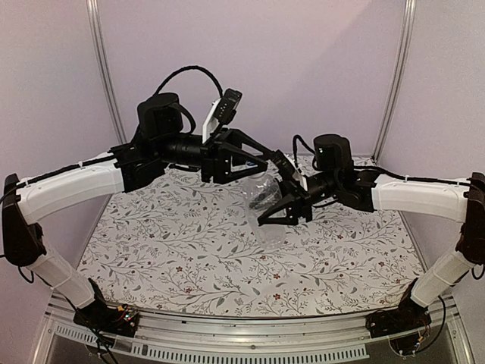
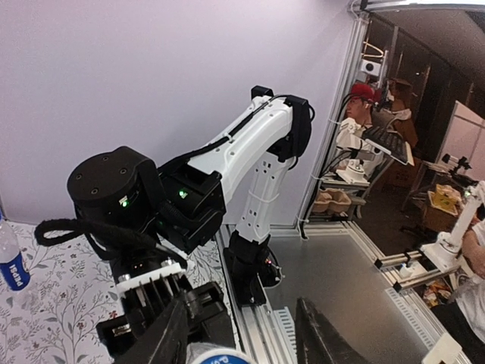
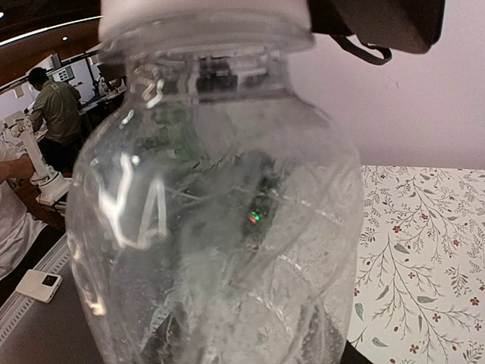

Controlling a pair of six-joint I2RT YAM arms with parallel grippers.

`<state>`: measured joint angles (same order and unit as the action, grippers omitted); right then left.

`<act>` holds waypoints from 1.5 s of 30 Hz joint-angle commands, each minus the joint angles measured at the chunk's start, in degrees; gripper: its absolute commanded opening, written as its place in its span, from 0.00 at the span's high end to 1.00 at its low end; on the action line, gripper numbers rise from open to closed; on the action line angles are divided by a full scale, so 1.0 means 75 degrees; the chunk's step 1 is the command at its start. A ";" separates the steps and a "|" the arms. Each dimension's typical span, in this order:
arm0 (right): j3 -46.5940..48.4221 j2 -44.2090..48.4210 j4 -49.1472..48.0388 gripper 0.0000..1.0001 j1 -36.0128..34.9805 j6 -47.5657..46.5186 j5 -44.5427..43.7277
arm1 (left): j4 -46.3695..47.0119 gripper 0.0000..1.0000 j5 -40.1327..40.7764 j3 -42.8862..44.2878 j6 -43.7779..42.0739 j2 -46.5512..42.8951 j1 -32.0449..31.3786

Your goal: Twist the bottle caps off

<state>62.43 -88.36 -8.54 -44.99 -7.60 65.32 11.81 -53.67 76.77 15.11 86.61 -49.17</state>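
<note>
My right gripper [image 1: 279,208] is shut on the plain clear bottle [image 1: 270,230] and holds it in the air over the middle of the table. That bottle [image 3: 220,227] fills the right wrist view and hides the fingers there. My left gripper [image 1: 264,174] sits at the bottle's top. In the left wrist view the white cap [image 2: 220,356] with blue markings shows at the bottom edge between the open left gripper's [image 2: 246,345] jaws. It lies against one finger [image 2: 171,334], with a gap to the other. The labelled bottle [image 2: 9,262] stands at the back of the table.
A floral cloth [image 1: 189,250] covers the table, bounded by purple walls and metal posts [image 1: 103,68]. The right arm's base [image 2: 254,265] and the front rail [image 2: 284,326] show in the left wrist view. Beyond the table are other stations and a person [image 2: 362,102].
</note>
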 commanded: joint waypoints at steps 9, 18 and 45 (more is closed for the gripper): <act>0.0198 0.0000 0.0072 0.57 -0.0043 -0.0095 -0.0007 | 0.0144 0.66 -0.0150 -0.0116 -0.0181 -0.0010 0.0081; 0.0168 0.0123 0.0114 0.57 0.0014 -0.0047 -0.0521 | -0.0216 0.90 -0.0027 -0.0126 -0.0489 -0.0143 0.0086; 0.0147 0.0572 0.0340 0.61 0.0316 0.0680 -0.4949 | -0.2408 1.00 0.9019 0.0258 0.1613 -0.0737 -0.1205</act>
<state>62.39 -85.86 -6.55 -44.60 -5.04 39.24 -1.21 2.04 76.62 24.62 81.52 -57.21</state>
